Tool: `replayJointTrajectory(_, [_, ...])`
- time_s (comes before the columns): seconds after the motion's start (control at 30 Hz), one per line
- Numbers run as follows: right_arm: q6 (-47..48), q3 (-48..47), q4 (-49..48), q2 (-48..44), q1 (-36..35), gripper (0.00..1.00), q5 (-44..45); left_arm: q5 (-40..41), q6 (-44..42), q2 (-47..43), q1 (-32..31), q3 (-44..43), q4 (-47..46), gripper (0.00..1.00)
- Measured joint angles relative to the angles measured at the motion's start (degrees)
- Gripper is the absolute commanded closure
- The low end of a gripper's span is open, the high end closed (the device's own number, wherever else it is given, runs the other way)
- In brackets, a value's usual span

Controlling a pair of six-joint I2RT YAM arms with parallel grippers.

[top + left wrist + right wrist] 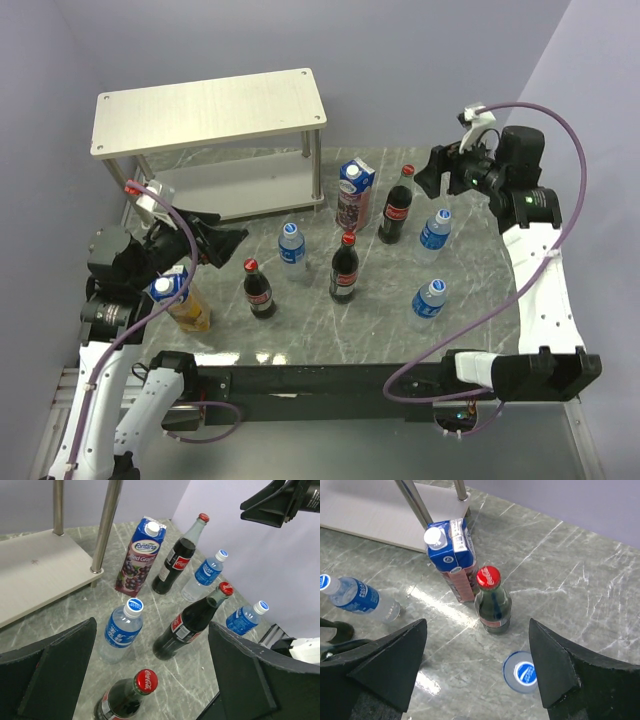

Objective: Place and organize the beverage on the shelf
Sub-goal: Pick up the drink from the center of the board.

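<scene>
Left end effector (225, 240) hovers high, angled inward, jaws apart; right end effector (432, 172) held high, likewise spread

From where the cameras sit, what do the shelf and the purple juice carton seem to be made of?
The shelf boards look like matte laminate or wood, judging by the pale grain; its legs are shiny, probably metal. The purple juice carton looks like glossy printed paperboard with folded edges and a white plastic cap.
</scene>
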State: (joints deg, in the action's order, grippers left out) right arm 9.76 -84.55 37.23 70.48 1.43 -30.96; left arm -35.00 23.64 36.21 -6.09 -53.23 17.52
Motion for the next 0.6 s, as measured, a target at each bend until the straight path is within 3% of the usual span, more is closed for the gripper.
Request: replayJointTrajectory(0.6, [0.76,-5.55,0.52,9.94,-4.31,0.13,2.93,2.73,-1.53,-0.98,0.00,2.78,0.57,0.01])
